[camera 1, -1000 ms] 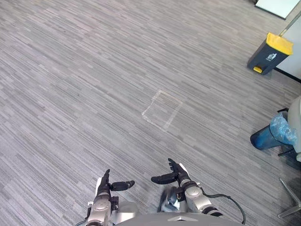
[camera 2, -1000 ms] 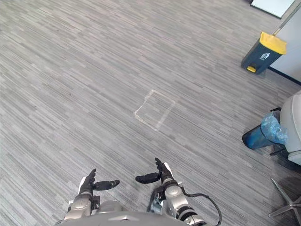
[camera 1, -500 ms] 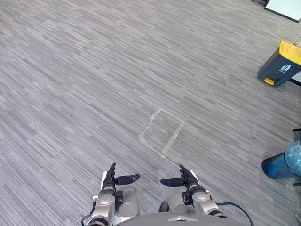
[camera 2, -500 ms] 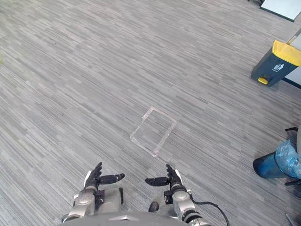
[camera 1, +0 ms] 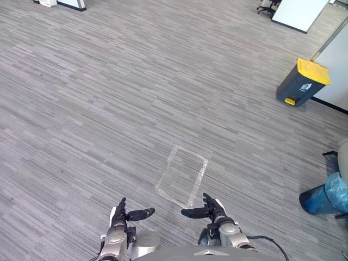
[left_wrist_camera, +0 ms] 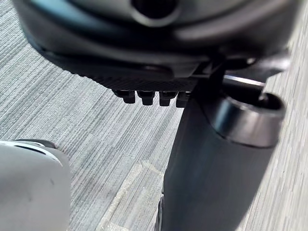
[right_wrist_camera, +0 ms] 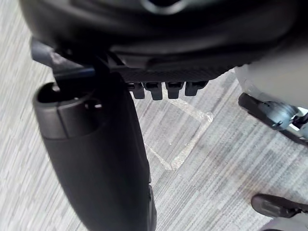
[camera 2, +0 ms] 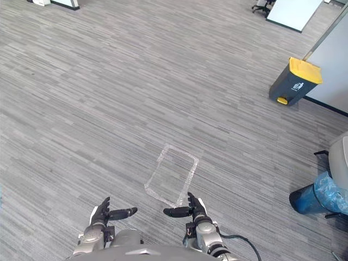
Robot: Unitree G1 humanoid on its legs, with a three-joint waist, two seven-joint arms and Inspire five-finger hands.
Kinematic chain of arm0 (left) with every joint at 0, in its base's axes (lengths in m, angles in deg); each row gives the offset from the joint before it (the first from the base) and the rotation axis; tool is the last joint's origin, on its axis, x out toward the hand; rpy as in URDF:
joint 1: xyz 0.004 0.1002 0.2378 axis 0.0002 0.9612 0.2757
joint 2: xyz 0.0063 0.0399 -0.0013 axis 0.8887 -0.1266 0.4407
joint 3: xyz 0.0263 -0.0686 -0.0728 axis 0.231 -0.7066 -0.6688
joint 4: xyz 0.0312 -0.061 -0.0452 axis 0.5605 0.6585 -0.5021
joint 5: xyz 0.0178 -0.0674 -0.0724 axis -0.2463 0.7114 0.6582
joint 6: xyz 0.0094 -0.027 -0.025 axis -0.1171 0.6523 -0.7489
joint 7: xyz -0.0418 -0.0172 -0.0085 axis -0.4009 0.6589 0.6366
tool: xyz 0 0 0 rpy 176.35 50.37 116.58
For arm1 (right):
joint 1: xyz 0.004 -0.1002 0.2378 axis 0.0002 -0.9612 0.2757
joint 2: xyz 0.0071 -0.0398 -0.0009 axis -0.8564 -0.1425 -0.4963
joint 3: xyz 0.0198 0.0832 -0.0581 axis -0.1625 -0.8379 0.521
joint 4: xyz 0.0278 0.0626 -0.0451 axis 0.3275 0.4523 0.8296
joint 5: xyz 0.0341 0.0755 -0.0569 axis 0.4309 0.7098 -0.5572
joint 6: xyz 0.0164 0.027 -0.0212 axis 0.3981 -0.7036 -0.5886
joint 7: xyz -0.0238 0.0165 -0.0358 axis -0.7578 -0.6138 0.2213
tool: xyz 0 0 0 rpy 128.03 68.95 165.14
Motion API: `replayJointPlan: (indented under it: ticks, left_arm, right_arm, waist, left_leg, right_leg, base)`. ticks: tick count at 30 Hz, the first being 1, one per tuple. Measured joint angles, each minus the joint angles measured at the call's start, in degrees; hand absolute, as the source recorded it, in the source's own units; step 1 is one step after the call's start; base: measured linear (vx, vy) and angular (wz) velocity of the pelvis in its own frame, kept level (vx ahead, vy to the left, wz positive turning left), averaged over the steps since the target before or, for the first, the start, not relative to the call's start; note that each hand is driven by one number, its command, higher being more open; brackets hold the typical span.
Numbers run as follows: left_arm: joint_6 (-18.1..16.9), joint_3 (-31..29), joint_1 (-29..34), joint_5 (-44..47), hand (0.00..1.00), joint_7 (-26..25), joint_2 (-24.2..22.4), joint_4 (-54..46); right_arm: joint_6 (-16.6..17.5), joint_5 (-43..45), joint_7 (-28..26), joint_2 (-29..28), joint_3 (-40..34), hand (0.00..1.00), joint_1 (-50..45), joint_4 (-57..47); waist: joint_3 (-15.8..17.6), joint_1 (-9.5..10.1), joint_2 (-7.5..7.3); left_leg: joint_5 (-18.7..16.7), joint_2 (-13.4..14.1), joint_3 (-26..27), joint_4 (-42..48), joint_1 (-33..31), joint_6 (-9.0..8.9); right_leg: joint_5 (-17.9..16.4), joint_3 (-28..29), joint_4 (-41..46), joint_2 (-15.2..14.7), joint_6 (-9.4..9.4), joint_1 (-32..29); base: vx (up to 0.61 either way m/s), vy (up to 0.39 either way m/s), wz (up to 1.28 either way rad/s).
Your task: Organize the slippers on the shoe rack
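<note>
My left hand (camera 1: 120, 213) is held low in front of me at the bottom of the eye views, fingers straight and thumb pointing inward, holding nothing. My right hand (camera 1: 213, 209) is level with it a little to the right, also open and empty, its thumb pointing toward the left hand. In the wrist views the left hand's fingertips (left_wrist_camera: 153, 98) and the right hand's fingertips (right_wrist_camera: 166, 89) are straight above grey carpet marked with clear tape. I see only carpet floor ahead, with no slippers or shoe rack on it.
A clear tape rectangle (camera 1: 182, 175) is stuck on the grey carpet just ahead of my hands. A dark bin with a yellow lid (camera 1: 302, 82) stands far right by a wall. A blue bin with a plastic bag (camera 1: 325, 196) sits at the right edge.
The camera has tilted up and swung: the tape rectangle sits lower and nearer my hands, and more far floor shows. Both hands keep their open pose.
</note>
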Motion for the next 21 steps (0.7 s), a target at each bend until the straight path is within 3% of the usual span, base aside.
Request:
replayJointPlan:
  ticks: [1, 2, 3, 4, 6, 7, 9, 11, 12, 13, 15, 17, 18, 19, 21]
  left_arm:
    - [0.0, 0.0, 0.0, 0.0, 1.0, 0.0, 0.0, 0.0]
    - [0.0, 0.0, 0.6, 0.0, 1.0, 0.3, 0.4, 0.0]
    - [0.0, 0.0, 0.6, 0.0, 1.0, 0.3, 0.4, 0.0]
    - [0.1, 0.1, 0.0, -0.2, 1.0, 0.6, -0.1, 1.0]
    - [0.0, 0.0, 0.3, -1.0, 1.0, 0.8, -2.0, 1.0]
    - [0.0, 0.1, 0.1, -1.3, 1.0, 1.0, -2.2, 1.0]
    - [0.2, 0.0, -0.4, -1.4, 1.0, 1.3, -2.3, 1.1]
    - [-0.1, 0.1, -1.0, -1.7, 1.0, 1.3, -2.6, 0.9]
    - [-0.1, 0.1, -1.1, -1.8, 1.0, 1.4, -2.6, 0.6]
    - [-0.2, 0.1, -1.0, -2.3, 1.0, 1.6, -2.3, -0.4]
    - [-0.5, 0.1, -1.0, -2.3, 1.0, 1.6, -2.2, -1.2]
    - [-0.6, 0.1, -1.2, -2.3, 1.0, 1.5, -2.1, -1.3]
    - [-0.6, 0.1, -1.3, -2.1, 1.0, 1.3, -2.5, -1.3]
    - [-0.5, 0.0, -1.5, -1.7, 1.0, 1.2, -2.9, -0.9]
    - [-0.6, 0.0, -1.4, -1.3, 1.0, 1.0, -2.2, -0.6]
  right_arm:
    - [0.0, 0.0, 0.0, 0.0, 0.0, 1.0, 0.1, 0.0]
    - [0.0, 0.0, 0.0, 0.0, 1.2, 1.0, 0.0, 0.2]
    - [0.1, 0.0, 0.0, -0.1, 1.2, 1.0, -0.1, 0.2]
    - [0.5, -0.3, -0.1, 0.5, 1.7, 1.0, -0.3, 0.2]
    - [0.0, -1.0, -0.1, 0.8, 1.5, 1.0, 0.0, 0.2]
    - [0.0, -1.0, -0.1, 0.8, 1.4, 1.0, -0.1, 0.2]
    - [-0.6, -0.9, 0.0, 0.9, 1.1, 1.0, -1.8, 0.0]
    - [-1.0, -0.5, 0.2, 0.8, -0.4, 1.0, -1.9, 0.2]
    - [-1.0, -0.3, 0.3, 0.9, -0.7, 1.0, -1.9, 0.3]
    - [-1.0, 0.2, 1.0, 1.2, -0.7, 1.0, -1.6, 0.2]
    - [-0.9, 0.3, 1.6, 1.4, -1.0, 1.0, -0.7, 0.2]
    - [-0.8, 0.3, 2.0, 1.4, -2.1, 1.0, -0.5, 0.2]
    - [-0.8, 0.3, 2.2, 1.8, -2.8, 1.0, -0.7, 0.2]
    - [-1.0, 0.3, 2.3, 2.1, -2.8, 1.0, -1.8, 0.4]
    - [-1.7, 0.2, 2.0, 1.7, -2.6, 1.0, -2.8, 0.4]
  waist:
    - [0.0, 0.04, 0.01]
    - [-0.5, 0.18, -0.95]
    - [-0.6, 0.17, -1.03]
    - [-1.0, -0.04, -0.16]
    - [-2.7, -0.17, 2.06]
    - [-2.8, -0.21, 2.36]
    - [-2.8, -0.42, 2.37]
    - [-2.6, -0.04, 1.53]
    - [-2.5, 0.04, 1.02]
    - [-2.4, 0.15, 0.17]
    - [-2.2, 0.51, -0.17]
    - [-1.8, 0.53, -0.31]
    - [-1.3, 0.54, 0.69]
    - [-0.9, 0.71, 0.7]
    - [-1.3, 0.6, -0.62]
  left_leg:
    - [0.0, 0.1, 0.5, -0.6, 0.6, -0.47]
    - [-0.5, -1.0, 1.0, -2.7, 2.7, -2.23]
    - [-0.6, -1.1, 0.9, -2.8, 2.8, -2.33]
    - [-1.7, -0.9, 0.1, -2.8, 4.9, -3.98]
    - [-0.8, 1.2, -2.8, 5.1, 1.4, -5.32]
    - [-0.1, 1.8, -3.9, 9.2, -0.4, -6.52]
    - [7.5, 3.3, -7.8, 27.5, -7.3, -10.19]
    - [2.8, 4.4, -6.7, 36.0, -11.8, -9.89]
    - [1.4, 4.1, -6.2, 35.9, -12.9, -9.31]
    - [-0.7, 3.5, -5.3, 32.2, -15.1, -7.54]
    - [-1.8, 3.0, -6.9, 23.9, -17.9, -6.14]
    - [-1.3, 1.1, -13.5, 14.7, -19.7, -6.18]
    - [2.7, 0.2, -18.4, 10.3, -19.8, -7.29]
    - [6.6, -1.0, -17.8, 9.5, -17.6, -7.12]
    - [6.2, -2.4, -15.6, 9.9, -16.3, -7.13]
  right_leg:
    - [0.8, -0.8, -3.2, 0.6, -0.03, -0.2]
    - [8.1, -2.3, -15.4, 2.9, -0.63, -0.2]
    - [8.4, -2.3, -15.7, 2.9, -0.79, -0.2]
    - [13.7, 0.2, -15.6, 4.7, -6.87, 0.0]
    - [9.9, 1.2, -15.0, 6.6, -6.58, -0.1]
    - [9.0, 1.3, -15.0, 7.1, -6.57, 0.2]
    - [7.5, 2.3, -19.3, 9.7, -6.4, 5.8]
    - [7.5, 4.1, -23.1, 11.2, -6.45, 11.2]
    - [7.5, 5.1, -24.0, 11.3, -6.42, 12.7]
    - [7.5, 7.6, -24.9, 11.3, -6.38, 14.6]
    - [7.5, 11.6, -24.7, 11.2, -6.09, 15.6]
    - [6.0, 15.1, -23.9, 10.2, -3.11, 16.2]
    - [4.6, 17.4, -22.0, 9.9, -1.2, 16.1]
    - [2.9, 20.0, -19.4, 8.9, 0.58, 15.9]
    - [2.5, 22.0, -18.6, 7.0, 1.23, 15.6]
  base:
    - [0.53, -0.093, -0.32]
    - [0.36, -0.093, -0.17]
    - [0.48, -0.127, -0.08]
    - [0.49, -0.138, -0.07]
    - [0.54, -0.16, -0.22]
    - [0.51, -0.16, -0.24]
    - [0.5, -0.137, -0.21]
    - [0.48, -0.068, -0.36]
    - [0.46, 0.013, -0.72]
    - [0.26, 0.071, -0.72]
    - [0.26, 0.172, -1.14]
    - [0.25, 0.294, -1.08]
    - [0.27, 0.374, -0.98]
    - [0.23, 0.318, -0.77]
    - [0.18, 0.223, -0.56]
